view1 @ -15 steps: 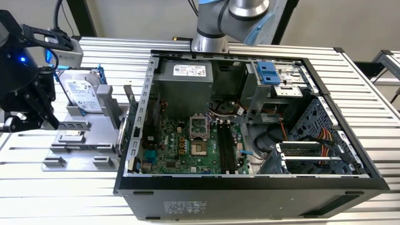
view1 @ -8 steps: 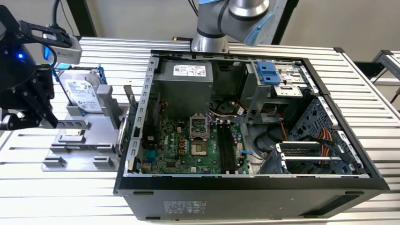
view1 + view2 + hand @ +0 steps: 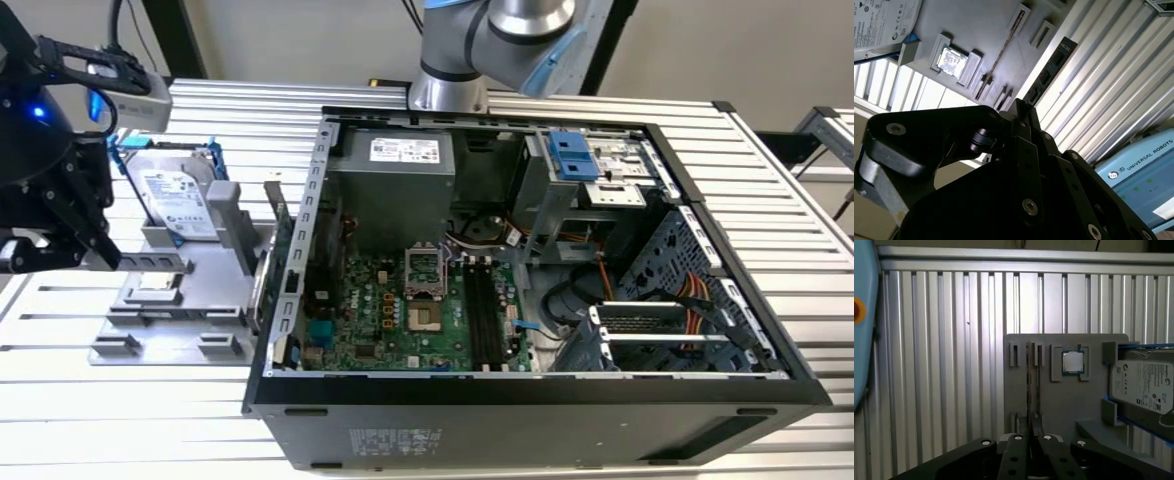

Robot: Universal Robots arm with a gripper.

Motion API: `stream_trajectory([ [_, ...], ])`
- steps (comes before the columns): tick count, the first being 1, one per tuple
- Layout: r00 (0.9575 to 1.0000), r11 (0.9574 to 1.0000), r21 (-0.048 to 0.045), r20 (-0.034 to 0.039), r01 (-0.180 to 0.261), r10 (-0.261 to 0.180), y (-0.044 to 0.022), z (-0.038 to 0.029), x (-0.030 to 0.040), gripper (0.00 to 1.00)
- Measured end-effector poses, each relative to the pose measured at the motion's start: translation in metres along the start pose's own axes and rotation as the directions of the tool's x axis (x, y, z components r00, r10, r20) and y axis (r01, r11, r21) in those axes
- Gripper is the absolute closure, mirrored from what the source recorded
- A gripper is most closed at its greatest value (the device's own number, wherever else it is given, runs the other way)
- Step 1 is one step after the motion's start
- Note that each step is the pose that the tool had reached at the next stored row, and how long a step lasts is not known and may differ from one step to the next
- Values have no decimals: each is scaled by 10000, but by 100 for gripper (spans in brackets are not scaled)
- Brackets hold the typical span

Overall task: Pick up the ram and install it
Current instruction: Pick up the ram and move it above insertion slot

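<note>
One ram stands on its long edge in the slots of a grey holder plate. In the first wrist view it is edge-on, a thin brown line. In the second wrist view the ram runs slantwise across the holder plate. My black gripper hovers above the plate, lined up with the near end of the ram and apart from it. Its fingers are drawn together on the end of another ram. In the exterior view the gripper hangs at the exterior view's left, over the holder plate.
On the same plate lie a small square silver processor chip and a silver hard drive in a blue frame. An open computer case with its green motherboard stands at the exterior view's right. A pendant lies on the slatted table.
</note>
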State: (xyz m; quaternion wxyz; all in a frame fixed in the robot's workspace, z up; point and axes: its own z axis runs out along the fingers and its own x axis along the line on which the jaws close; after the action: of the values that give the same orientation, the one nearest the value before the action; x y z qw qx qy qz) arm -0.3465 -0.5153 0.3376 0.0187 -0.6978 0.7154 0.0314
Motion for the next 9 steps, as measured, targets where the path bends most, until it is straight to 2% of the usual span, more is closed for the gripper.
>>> stream_trajectory([
  [9, 10000, 10000, 0, 0, 0, 0, 1, -63, -4, 100],
])
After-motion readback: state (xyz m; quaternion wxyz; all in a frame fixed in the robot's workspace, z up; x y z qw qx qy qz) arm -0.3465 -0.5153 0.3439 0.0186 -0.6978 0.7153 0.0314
